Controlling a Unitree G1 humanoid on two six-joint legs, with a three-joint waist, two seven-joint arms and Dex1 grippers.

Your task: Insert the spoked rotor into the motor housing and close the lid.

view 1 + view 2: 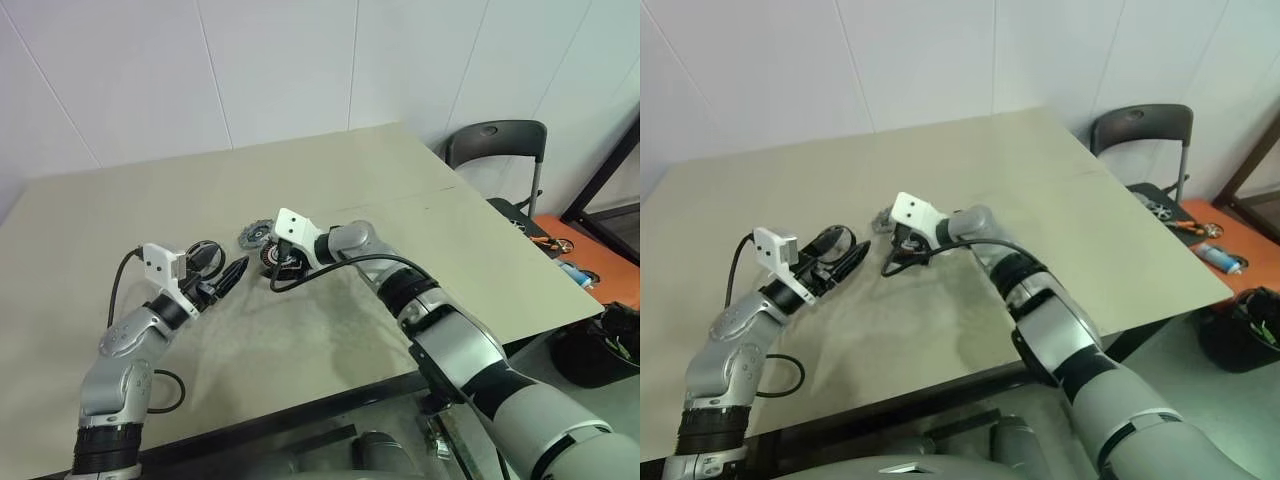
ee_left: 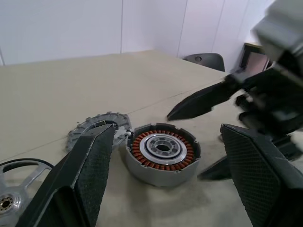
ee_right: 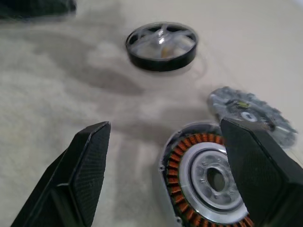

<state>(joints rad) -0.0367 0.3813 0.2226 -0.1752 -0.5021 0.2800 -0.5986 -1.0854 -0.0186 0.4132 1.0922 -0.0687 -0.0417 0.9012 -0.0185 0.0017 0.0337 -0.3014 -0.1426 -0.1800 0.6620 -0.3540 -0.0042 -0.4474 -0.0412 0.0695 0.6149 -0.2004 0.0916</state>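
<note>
The motor housing [image 2: 162, 152], a silver cup with copper windings, sits mid-table. Just behind it lies the lid, a flat grey disc with a notched rim. A black-rimmed round piece with silver spokes [image 3: 161, 45], which I take for the spoked rotor, rests further to my left. My right gripper [image 3: 165, 124] hangs open just above the housing [image 3: 208, 179], pointing leftward and down, holding nothing. My left gripper [image 2: 168, 130] is open and empty, level, aimed at the housing from the left. From the head, both grippers [image 1: 228, 278] [image 1: 285, 262] face each other across the housing.
The beige table [image 1: 450, 260] has open surface all around the parts. A black chair [image 1: 497, 150] stands past the far right corner. Tools on an orange floor patch [image 1: 1205, 240] and a black bin [image 1: 600, 345] lie right of the table.
</note>
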